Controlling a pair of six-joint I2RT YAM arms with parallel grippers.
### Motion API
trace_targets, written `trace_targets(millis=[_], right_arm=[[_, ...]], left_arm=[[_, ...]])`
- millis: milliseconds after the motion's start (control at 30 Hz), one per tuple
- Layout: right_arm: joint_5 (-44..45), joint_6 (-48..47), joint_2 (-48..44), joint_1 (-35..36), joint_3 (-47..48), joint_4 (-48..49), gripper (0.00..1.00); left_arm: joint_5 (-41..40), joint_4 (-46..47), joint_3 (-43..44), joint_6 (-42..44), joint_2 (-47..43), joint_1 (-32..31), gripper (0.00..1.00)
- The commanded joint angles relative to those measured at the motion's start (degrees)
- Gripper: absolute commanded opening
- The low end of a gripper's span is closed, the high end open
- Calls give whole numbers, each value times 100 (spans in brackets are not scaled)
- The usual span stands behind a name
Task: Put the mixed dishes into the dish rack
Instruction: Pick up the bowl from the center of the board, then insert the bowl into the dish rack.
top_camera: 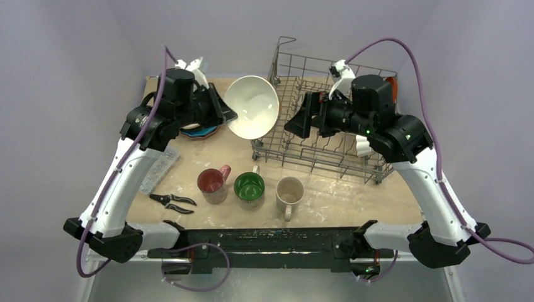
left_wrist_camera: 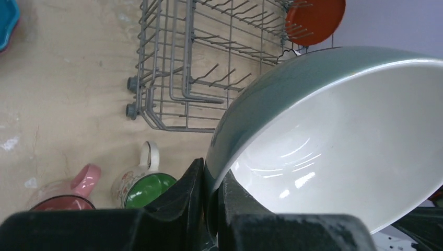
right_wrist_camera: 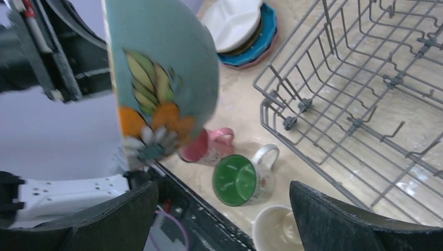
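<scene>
Step in hand: we judge this to be the carry of the teal bowl (top_camera: 252, 106) toward the dish rack (top_camera: 315, 157); the bowl is in the air, not yet racked.
Left gripper (top_camera: 221, 114): clamped on the bowl's rim, one finger inside and one outside.
Bowl position: raised above the tabletop (top_camera: 327, 195), just beside the rack's left wall, tipped on edge with its white inside facing up and toward the overhead camera.
Right gripper (top_camera: 302, 123): jaws wide apart and holding nothing, hovering over the rack and pointing at the bowl.
Already racked: we see an orange plate (left_wrist_camera: 316, 18), at the far corner, and a white cup-like dish at the right side.
Waiting on the tabletop: red mug (top_camera: 213, 182), green mug (top_camera: 249, 187), cream mug (top_camera: 289, 192), and the plate stack (right_wrist_camera: 243, 31) under the left arm.
Next move: we think the bowl must clear the tall side wall, then come down on edge between the tines before the jaws part. A handover to the right gripper also looks possible.
Risk: the rim grip is narrow, so we expect the bowl could swing or slip if it knocks the wire.
</scene>
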Motion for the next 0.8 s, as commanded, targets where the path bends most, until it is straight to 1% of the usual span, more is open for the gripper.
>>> trace_targets(millis=[0,100,200,367,467,567,633,667,733,767], right_arm=[[-311,872,-46,-261,614,-31,98],[-456,1320,33,-606,938,-323,98],[-800,1890,28,-880,934,-285,98],[-1138,3132,115,-1098,711,-53,98],[-1384,3977,213,-1172,651,412,98],[-1396,4980,313,-1262,650,906,98],[-1353,5916,307,-1297,371,1374,98],[-1305,6387,263,-1297,105,1731,98],[-1098,7245,178,-1302,-401,2486,98],[-884,7650,146,-1302,-565,2568,98]], left_arm=[[-1302,959,844,955,175,-826,0],[-2138,1530,957,1908,286,-1359,0],[-2856,2374,823,2833,378,-1731,0],[-3657,3502,921,4100,842,-1986,0],[-3943,4065,1010,4676,1229,-2045,0],[-4383,4596,1214,5252,1673,-2148,0],[-4603,5153,1233,5714,1927,-2255,0],[-4718,5556,1234,5960,2045,-2312,0],[-4920,6071,1316,6415,2330,-2414,0],[-4984,6351,1357,6572,2439,-2451,0]])
